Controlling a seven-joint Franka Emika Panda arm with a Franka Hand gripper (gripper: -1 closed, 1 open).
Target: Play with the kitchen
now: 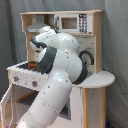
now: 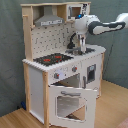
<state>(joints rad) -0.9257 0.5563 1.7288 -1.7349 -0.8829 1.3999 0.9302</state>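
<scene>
1. The kitchen (image 2: 60, 75), a tall toy unit of light wood and white panels, stands on a wooden floor (image 2: 15, 117) before a dark grey curtain (image 2: 10, 40); it appears in both exterior views.
2. The stovetop (image 2: 52, 59), black with red rings, occupies the end of the counter towards the second exterior view's left, beneath the grey hood (image 2: 50, 21).
3. The black faucet (image 2: 73, 41) arches over the sink end of the counter, towards the second exterior view's right, against the dotted white back panel (image 2: 50, 40).
4. The windowed oven door (image 2: 71, 102) below the stovetop hangs open, swung outward on its side hinge, exposing the oven cavity behind it.
5. A microwave panel (image 1: 77, 23) with a keypad sits in the upper shelf, at the top edge of the unit in the first exterior view.
6. The white robot arm (image 2: 102, 27) enters from the second exterior view's right edge and bends downward above the sink area.
7. The claw (image 2: 80, 49) points down just beside the faucet, low over the counter; whether its fingers are apart or together, and whether anything is held, cannot be told.
8. In the first exterior view the arm's bulky joints (image 1: 62, 55) cover most of the counter; a rounded counter lobe (image 1: 97, 78) projects at the first exterior view's right.
</scene>
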